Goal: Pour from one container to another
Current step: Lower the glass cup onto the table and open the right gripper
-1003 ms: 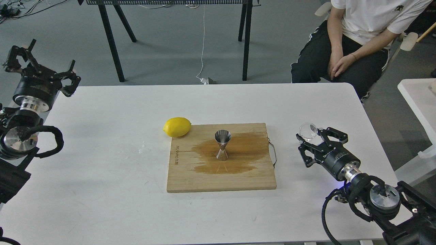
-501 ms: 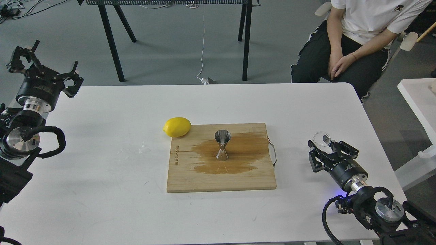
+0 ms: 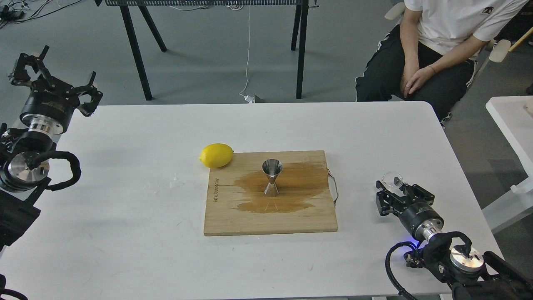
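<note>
The clear cup [image 3: 392, 179] sits between the fingers of my right gripper [image 3: 398, 186], low over the table's right side and well right of the board. That gripper is shut on the cup. The shiny steel jigger [image 3: 272, 177] stands upright in the middle of the wooden board [image 3: 233, 216], on a dark wet stain. My left gripper [image 3: 57, 66] hangs open off the table's far left corner, with nothing between its fingers.
A yellow lemon [image 3: 216, 155] lies at the board's far left corner, touching it. The board has a metal handle [image 3: 334, 187] on its right edge. A seated person [image 3: 424, 62] is beyond the table's far right corner. Small water drops [image 3: 175, 181] lie left of the board.
My right gripper has moved down and back toward me with the clear cup in it, away from the board. The left arm has barely shifted. The jigger and lemon stayed put.
</note>
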`<move>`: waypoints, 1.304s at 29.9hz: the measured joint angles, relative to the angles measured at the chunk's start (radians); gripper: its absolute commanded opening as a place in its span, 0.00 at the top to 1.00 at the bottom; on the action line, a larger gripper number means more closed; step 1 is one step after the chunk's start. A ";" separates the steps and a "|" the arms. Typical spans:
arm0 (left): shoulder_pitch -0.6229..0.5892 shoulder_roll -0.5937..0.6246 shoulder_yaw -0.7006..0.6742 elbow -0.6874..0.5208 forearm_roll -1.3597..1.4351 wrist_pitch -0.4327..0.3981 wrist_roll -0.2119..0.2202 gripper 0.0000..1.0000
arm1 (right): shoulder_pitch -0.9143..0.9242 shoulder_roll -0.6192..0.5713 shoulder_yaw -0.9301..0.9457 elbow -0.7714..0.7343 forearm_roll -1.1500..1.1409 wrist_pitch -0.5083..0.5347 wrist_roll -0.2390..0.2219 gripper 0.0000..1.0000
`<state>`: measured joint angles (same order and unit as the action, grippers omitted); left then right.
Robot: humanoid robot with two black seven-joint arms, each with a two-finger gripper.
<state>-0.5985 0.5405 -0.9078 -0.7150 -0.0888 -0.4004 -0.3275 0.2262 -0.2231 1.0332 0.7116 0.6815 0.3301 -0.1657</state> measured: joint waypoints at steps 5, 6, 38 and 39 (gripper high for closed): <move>0.001 0.000 0.000 0.000 0.000 -0.001 -0.002 0.00 | 0.001 0.001 0.012 0.005 0.001 -0.041 0.000 0.78; 0.001 0.000 0.000 0.000 0.000 -0.002 -0.002 0.00 | 0.001 0.001 0.013 0.006 0.001 -0.043 0.000 0.78; 0.000 0.001 0.000 0.000 -0.002 -0.006 -0.002 0.00 | -0.013 0.001 0.045 0.068 0.002 -0.100 0.006 0.39; 0.000 0.001 0.000 0.000 -0.002 -0.006 -0.002 0.00 | -0.013 0.001 0.045 0.068 0.001 -0.100 0.007 0.37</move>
<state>-0.5983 0.5416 -0.9082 -0.7148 -0.0903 -0.4065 -0.3297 0.2131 -0.2218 1.0784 0.7797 0.6828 0.2301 -0.1590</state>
